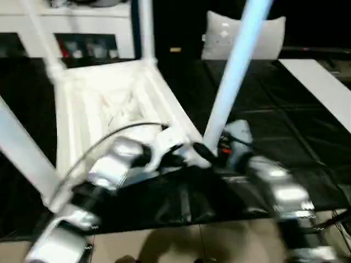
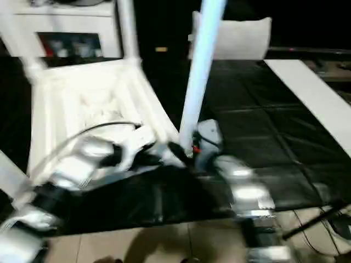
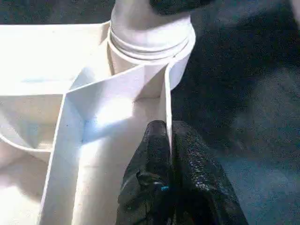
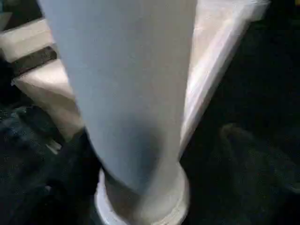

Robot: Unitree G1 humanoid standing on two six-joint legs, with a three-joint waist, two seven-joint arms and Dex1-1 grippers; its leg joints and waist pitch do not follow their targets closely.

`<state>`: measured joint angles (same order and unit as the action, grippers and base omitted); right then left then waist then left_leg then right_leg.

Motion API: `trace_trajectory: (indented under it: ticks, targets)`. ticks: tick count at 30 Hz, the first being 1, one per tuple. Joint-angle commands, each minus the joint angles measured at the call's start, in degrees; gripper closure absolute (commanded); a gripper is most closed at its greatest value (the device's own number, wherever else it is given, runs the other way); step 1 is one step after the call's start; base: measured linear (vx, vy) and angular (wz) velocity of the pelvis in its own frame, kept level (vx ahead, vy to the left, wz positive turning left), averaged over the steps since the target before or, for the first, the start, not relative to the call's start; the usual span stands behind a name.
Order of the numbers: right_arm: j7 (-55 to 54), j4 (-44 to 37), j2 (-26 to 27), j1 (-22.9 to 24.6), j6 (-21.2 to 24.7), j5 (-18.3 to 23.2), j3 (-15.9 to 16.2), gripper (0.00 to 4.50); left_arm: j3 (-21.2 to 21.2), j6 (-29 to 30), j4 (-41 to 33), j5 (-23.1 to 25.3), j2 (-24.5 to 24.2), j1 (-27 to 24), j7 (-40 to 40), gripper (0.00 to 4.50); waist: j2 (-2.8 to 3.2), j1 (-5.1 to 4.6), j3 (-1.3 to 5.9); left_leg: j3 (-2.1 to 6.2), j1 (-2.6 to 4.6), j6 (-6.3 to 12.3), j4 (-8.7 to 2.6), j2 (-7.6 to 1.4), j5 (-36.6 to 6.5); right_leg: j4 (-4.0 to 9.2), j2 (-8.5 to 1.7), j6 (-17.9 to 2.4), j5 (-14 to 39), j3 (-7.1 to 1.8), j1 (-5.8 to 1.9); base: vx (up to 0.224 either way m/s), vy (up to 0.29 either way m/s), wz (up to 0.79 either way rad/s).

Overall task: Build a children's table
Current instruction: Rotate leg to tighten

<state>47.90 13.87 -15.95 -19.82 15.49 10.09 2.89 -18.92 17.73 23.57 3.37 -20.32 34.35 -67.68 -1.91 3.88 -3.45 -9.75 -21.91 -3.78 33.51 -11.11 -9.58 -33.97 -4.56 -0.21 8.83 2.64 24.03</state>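
The white table top (image 1: 109,109) lies upside down on the black mat, ribs facing up. Legs stand in its corner sockets: one at each far corner (image 1: 145,27), one at the near left (image 1: 22,148), and a tall one at the near right (image 1: 236,66). My left gripper (image 3: 168,129) is shut on the thin rim wall of the top, just short of the near right socket (image 3: 150,42). My right gripper (image 1: 211,150) is at the foot of the near right leg (image 4: 131,93) and is shut on it, right above the socket.
The black mat (image 1: 263,109) covers a table under the top, with tan tiles (image 1: 192,241) nearer me. A white cabinet (image 1: 82,33) stands behind, a grey-white pillow (image 1: 269,38) at the back right, and a white board (image 1: 323,87) lies along the right.
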Motion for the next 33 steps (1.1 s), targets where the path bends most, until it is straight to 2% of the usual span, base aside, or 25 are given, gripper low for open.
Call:
trace_trajectory:
  ticks: [1,4,5,7,9,10,13,14,16,17,19,27,30,33]
  targets:
    - [3.36,0.49,-2.18,-0.74,-1.30,0.60,-0.75,0.14,-2.06,-2.31,-1.08,-1.26,-0.25,0.63,-5.14,4.50,0.63,-0.11,3.98,0.06,1.36,0.69,-4.23,-1.79,-17.02,4.02,-2.89,-11.26,15.49,-1.95,-2.87,0.000,0.000,0.00]
    - [10.34,0.95,-4.98,-1.51,-1.76,1.63,0.48,0.09,-3.36,-5.14,-0.29,-0.78,-2.62,1.09,-9.03,4.50,0.59,0.40,4.09,0.12,1.37,0.81,-4.20,-1.84,-16.35,3.75,-2.94,-11.68,14.76,-1.87,-3.07,0.000,0.000,0.00]
    - [17.04,0.76,-7.47,-1.78,-2.57,2.62,2.45,0.09,-4.88,-8.47,0.48,-0.21,-4.73,1.43,-12.31,4.50,0.66,0.51,3.97,0.03,1.44,1.11,-4.18,-1.84,-16.77,3.81,-2.85,-11.84,14.56,-1.88,-2.93,0.000,0.000,0.00]
    - [19.60,0.78,-8.44,-1.88,-3.16,2.94,3.51,0.09,-5.54,-9.65,0.69,-0.04,-5.51,1.57,-13.42,4.50,0.60,0.68,3.97,-0.08,1.46,1.27,-4.17,-1.89,-16.94,3.80,-2.94,-11.74,14.75,-1.96,-2.95,0.000,0.000,0.00]
    - [23.50,1.65,-9.59,-2.50,-4.07,3.45,5.16,0.09,-6.45,-11.51,1.35,0.23,-6.32,1.98,-14.93,4.50,0.13,0.95,3.91,-0.06,1.35,1.32,-4.19,-1.90,-16.69,3.77,-3.08,-11.49,16.53,-1.92,-2.98,0.000,0.000,0.00]
    - [23.50,1.65,-9.59,-2.50,-4.07,3.45,5.16,0.09,-6.45,-11.51,1.35,0.23,-6.32,1.98,-14.93,4.50,0.26,1.00,3.87,-0.04,1.40,1.12,-4.21,-1.96,-16.98,3.80,-3.11,-11.45,17.47,-1.89,-2.87,0.000,0.000,0.00]
    - [26.81,3.01,-10.18,-3.29,-5.17,3.80,6.33,0.42,-7.11,-13.56,2.14,0.45,-6.67,2.36,-16.40,4.50,0.26,1.10,3.96,0.01,1.49,0.81,-4.14,-1.99,-17.09,3.78,-3.19,-11.61,17.85,-1.82,-2.81,0.000,0.000,0.00]
    - [29.60,4.89,-10.12,-4.37,-6.02,3.38,7.52,0.45,-7.68,-15.03,2.40,0.55,-6.57,2.54,-17.78,4.50,-0.23,1.05,4.05,-0.08,1.37,0.99,-4.05,-2.00,-16.86,3.69,-3.19,-12.02,17.29,-1.78,-2.86,0.000,0.000,0.00]
    - [29.60,4.89,-10.12,-4.37,-6.02,3.38,7.52,0.69,-7.68,-15.03,2.40,0.55,-6.57,2.54,-17.78,4.50,0.04,1.19,4.08,-0.07,1.36,1.09,-4.04,-2.04,-16.11,3.55,-3.25,-12.25,16.76,-1.80,-2.89,0.000,0.000,0.00]
    - [31.73,7.27,-9.90,-5.70,-7.18,3.03,8.33,0.80,-8.21,-16.60,3.10,0.47,-6.48,2.90,-18.98,4.50,-0.11,1.31,4.14,-0.17,1.44,1.30,-3.92,-2.07,-15.63,3.51,-3.24,-12.53,15.96,-1.80,-2.82,0.000,0.000,0.00]
    - [32.60,8.76,-9.54,-6.63,-7.81,2.80,8.78,0.86,-8.53,-17.33,3.42,0.52,-6.39,3.14,-19.51,4.50,-0.04,1.37,4.20,-0.22,1.38,1.32,-3.85,-2.02,-15.20,3.33,-3.18,-12.93,15.41,-1.71,-2.87,0.000,0.000,0.00]
    - [36.69,10.42,-8.89,-8.03,-6.51,4.44,10.22,1.60,-8.91,-19.77,5.39,0.72,-6.19,4.08,-20.50,4.50,-0.19,1.86,4.33,-0.28,1.30,1.57,-3.78,-2.07,-14.10,3.06,-3.18,-13.18,14.15,-1.65,-3.02,0.000,0.000,0.00]
    - [37.37,10.79,-8.83,-8.14,-6.42,4.70,10.41,1.85,-8.84,-20.20,5.96,0.74,-6.16,4.28,-20.60,4.50,-0.01,2.08,4.34,-0.28,1.31,1.65,-3.73,-2.08,-14.02,3.03,-3.19,-13.26,14.15,-1.63,-3.02,0.000,0.000,0.00]
    - [38.48,10.03,-8.53,-7.74,-4.26,6.27,9.86,2.17,-8.72,-21.05,7.40,0.66,-6.19,4.68,-20.36,4.50,-0.12,2.25,4.36,-0.30,1.33,1.53,-3.75,-2.08,-14.04,3.02,-3.16,-13.33,14.06,-1.61,-3.08,0.000,0.000,0.00]
